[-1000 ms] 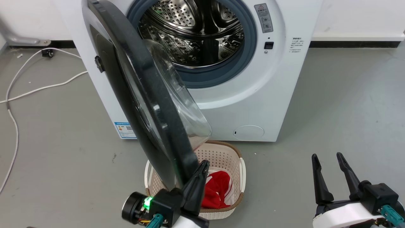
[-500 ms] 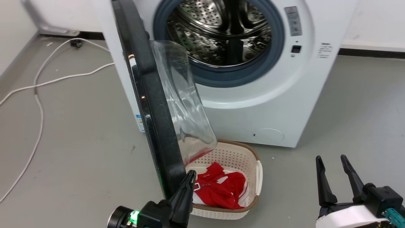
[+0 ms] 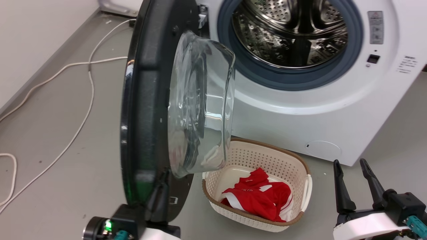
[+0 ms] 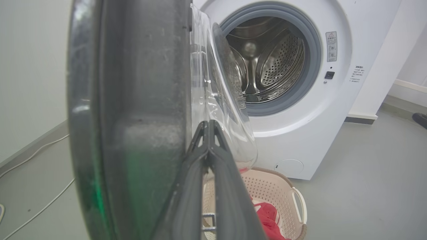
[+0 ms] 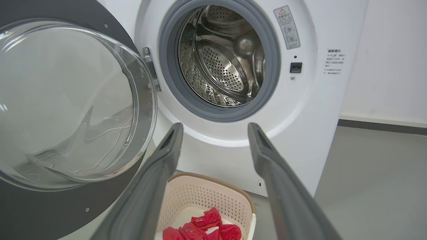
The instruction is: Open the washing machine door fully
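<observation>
The washing machine door stands swung out to the left of the white washing machine, with its clear glass bowl facing the steel drum. My left gripper is shut, and its fingers lie against the door's inner black face near the lower edge, beside the bowl. In the left wrist view the joined fingers rest along the door, with the machine beyond. My right gripper hangs open at the lower right, apart from everything. Its wrist view shows the gripper before the machine and the door.
A cream perforated basket holding red cloth sits on the grey floor right below the machine's opening, close to the door's lower edge. A white cable trails over the floor at the left, along a pale wall.
The head camera has shifted. The door has swung further open, away from the drum, and my shut left gripper has gone with it against its inner face. The right gripper stays open.
</observation>
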`<state>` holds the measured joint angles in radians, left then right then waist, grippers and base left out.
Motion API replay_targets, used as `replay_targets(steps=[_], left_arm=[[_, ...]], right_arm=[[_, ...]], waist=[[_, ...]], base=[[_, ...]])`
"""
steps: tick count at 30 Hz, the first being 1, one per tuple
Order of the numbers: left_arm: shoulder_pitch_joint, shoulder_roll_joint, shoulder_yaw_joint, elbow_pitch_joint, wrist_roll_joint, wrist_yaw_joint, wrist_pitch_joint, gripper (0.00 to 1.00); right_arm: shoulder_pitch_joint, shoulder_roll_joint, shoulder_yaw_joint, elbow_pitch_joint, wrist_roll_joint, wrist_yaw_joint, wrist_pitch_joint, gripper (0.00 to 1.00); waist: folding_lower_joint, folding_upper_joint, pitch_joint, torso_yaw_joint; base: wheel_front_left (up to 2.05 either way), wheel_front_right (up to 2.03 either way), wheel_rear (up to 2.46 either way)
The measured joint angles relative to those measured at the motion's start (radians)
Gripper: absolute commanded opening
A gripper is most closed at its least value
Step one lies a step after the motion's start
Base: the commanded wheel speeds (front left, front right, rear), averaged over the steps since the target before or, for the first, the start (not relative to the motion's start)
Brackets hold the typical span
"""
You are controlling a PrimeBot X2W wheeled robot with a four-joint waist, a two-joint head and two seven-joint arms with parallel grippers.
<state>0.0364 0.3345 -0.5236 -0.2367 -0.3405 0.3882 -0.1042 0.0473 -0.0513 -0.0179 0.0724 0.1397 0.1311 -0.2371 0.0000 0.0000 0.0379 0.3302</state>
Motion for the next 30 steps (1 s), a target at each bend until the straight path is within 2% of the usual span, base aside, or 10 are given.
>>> replay_targets(steps=[6, 11, 20, 30], left_arm=[[-0.001, 0.009, 0.085, 0.054, -0.059, 0.004, -0.047, 0.0], [-0.019, 0.031, 0.169, 0.134, -0.105, -0.01, -0.102, 0.0], [-0.078, 0.061, 0.343, 0.213, -0.162, -0.002, -0.146, 0.0], [-0.103, 0.099, 0.537, 0.275, -0.222, -0.048, -0.156, 0.0]], right_arm=[[-0.004, 0.0, 0.007, -0.006, -0.008, 0.0, 0.007, 1.0], [-0.018, 0.0, 0.008, -0.017, -0.017, 0.0, 0.019, 1.0], [-0.032, 0.0, 0.0, -0.036, -0.028, 0.0, 0.036, 1.0], [-0.052, 0.0, -0.003, -0.045, -0.04, 0.0, 0.043, 1.0]], waist=[[0.0, 0.0, 0.014, 0.028], [0.0, 0.0, 0.037, 0.023], [0.0, 0.0, 0.09, 0.004], [0.0, 0.0, 0.131, -0.016]], base=[[0.0, 0.0, 0.0], [0.0, 0.0, 0.0], [0.0, 0.0, 0.0], [0.0, 0.0, 0.0]])
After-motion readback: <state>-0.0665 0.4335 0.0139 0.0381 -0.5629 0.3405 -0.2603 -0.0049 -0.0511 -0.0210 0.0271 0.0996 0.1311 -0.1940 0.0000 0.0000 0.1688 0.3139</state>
